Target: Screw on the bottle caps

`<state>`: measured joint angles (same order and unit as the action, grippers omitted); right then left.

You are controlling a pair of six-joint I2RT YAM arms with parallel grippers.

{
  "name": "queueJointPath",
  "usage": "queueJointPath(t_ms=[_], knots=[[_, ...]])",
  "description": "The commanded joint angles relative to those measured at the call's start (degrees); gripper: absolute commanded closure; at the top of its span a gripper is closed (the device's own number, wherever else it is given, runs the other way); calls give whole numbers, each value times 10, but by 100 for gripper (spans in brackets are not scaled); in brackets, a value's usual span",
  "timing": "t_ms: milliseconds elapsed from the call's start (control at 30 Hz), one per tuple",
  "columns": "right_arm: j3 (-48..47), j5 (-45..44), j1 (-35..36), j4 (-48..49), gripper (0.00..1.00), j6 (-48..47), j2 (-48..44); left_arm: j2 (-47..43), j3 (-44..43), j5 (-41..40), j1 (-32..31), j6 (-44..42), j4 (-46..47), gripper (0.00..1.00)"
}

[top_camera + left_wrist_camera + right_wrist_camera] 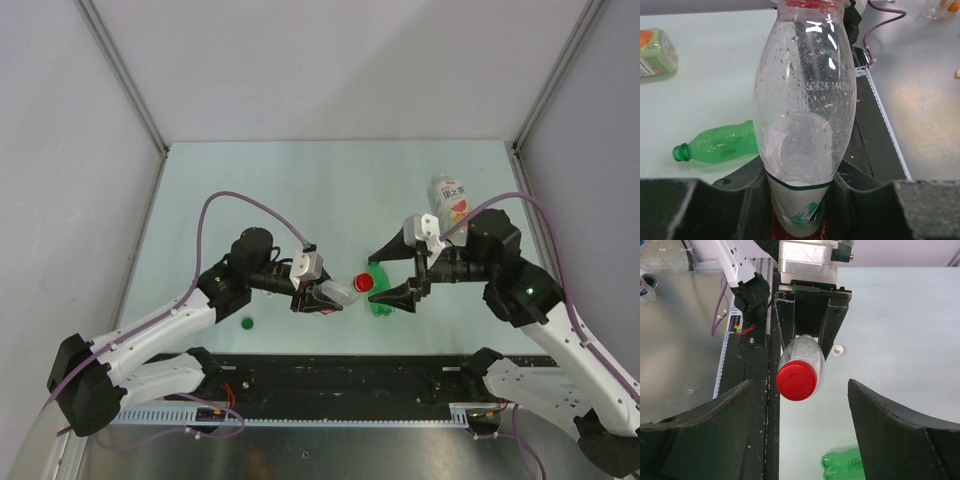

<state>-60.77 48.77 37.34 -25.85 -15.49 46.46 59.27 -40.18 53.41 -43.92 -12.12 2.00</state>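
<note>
Left gripper [312, 293] clamped on the slim clear bottle [805, 100], held level. Red cap [797, 381] sits on its mouth. Right gripper [376, 278] spread wide, facing that cap, apart from it.

Risk: the thin, droplet-beaded plastic may spin in the clamp under twisting, or the cap may cross-thread if met off-axis.

Green bottle [722, 145], smooth and uncapped, lies on the table beneath the clear bottle's neck

slim clear bottle [805, 100]: glossy clear plastic, droplets inside, smooth printed label | red cap [797, 381]: smooth plastic, dull sheen | green bottle [720, 145]: glossy translucent plastic | wider clear bottle [452, 200]: clear plastic, glossy label | right gripper [374, 276] fingers [890, 430]: black matt grainy plastic | table [300, 190]: pale, smooth, matt
</note>
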Motion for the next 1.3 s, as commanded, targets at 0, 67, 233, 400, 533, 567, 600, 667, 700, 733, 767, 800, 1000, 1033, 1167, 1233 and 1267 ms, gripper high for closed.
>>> queueJointPath(t_ms=[0, 67, 233, 400, 533, 567, 600, 667, 700, 733, 767, 800, 1000, 1033, 1167, 1233, 1267], knots=[[-4, -5, 19, 5, 23, -28, 15, -8, -5, 16, 0, -13, 1, 77], [-5, -16, 30, 5, 27, -31, 20, -7, -7, 11, -1, -12, 0, 77], [-4, -39, 51, 11, 41, -37, 26, -7, -9, 12, -1, -12, -1, 77], [-5, -66, 62, 4, 59, -32, 28, -11, -14, 1, -1, -4, -1, 76], [-5, -99, 68, 4, 73, 0, 34, -24, -23, -50, -1, 15, -1, 76], [-5, -108, 70, 7, 76, 12, 36, -30, -24, -69, -1, 20, -1, 76], [-4, -117, 71, 12, 77, 27, 38, -36, -27, -91, -1, 25, 0, 76], [-5, -145, 74, 23, 81, 68, 45, -46, -31, -143, -1, 38, 1, 76], [-5, -165, 74, 31, 85, 94, 51, -51, -34, -174, -1, 42, 2, 76], [-5, -186, 75, 40, 88, 123, 57, -54, -37, -197, -2, 46, 3, 76], [-5, -213, 75, 51, 89, 161, 67, -57, -39, -218, -2, 46, 4, 76], [-4, -254, 75, 61, 92, 218, 77, -57, -42, -237, -3, 45, 6, 76], [0, -463, 76, 92, 100, 511, 122, -38, -63, -431, -33, 48, 36, 77], [2, -488, 77, 102, 100, 534, 127, -34, -65, -452, -38, 44, 42, 77], [5, -568, 77, 132, 100, 607, 136, -24, -68, -485, -51, 32, 62, 77], [6, -585, 77, 139, 100, 623, 135, -22, -64, -496, -54, 27, 64, 78], [6, -582, 76, 143, 99, 620, 132, -23, -59, -498, -55, 26, 64, 78]])
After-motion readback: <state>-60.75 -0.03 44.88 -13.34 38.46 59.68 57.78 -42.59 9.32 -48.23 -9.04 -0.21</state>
